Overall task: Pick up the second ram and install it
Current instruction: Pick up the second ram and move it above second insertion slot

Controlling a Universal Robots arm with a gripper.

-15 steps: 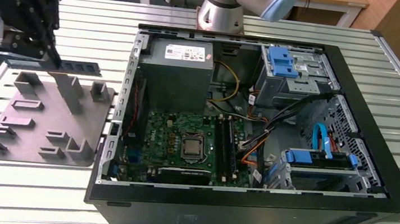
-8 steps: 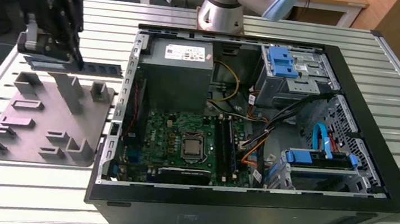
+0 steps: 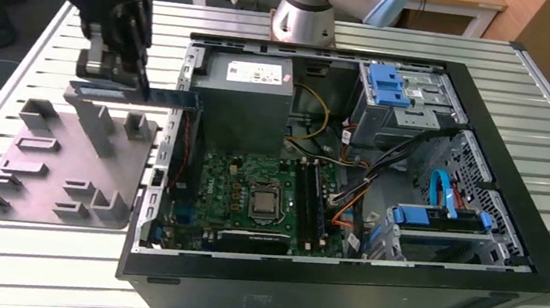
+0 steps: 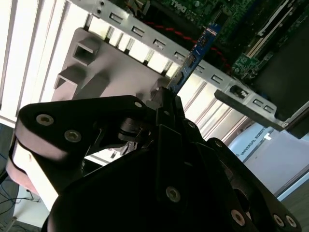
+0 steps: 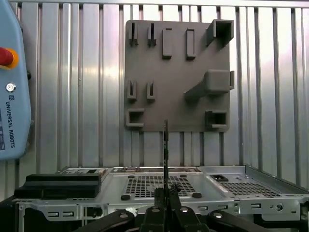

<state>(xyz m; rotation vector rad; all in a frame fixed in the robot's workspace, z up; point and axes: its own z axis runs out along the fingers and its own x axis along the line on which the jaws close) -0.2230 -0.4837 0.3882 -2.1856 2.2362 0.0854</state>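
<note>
In open air over the holder plate [image 3: 56, 168], the gripper [image 3: 126, 75] pinched the second ram [image 3: 162, 98], its tip near the case rim [image 3: 196, 63].

Hidden parts
The black tool [image 5: 165, 189] swallows one end of the thin blue memory stick [image 5: 165, 145]; the grey robot arm [image 3: 306, 14] runs off the exterior view's top.
</note>
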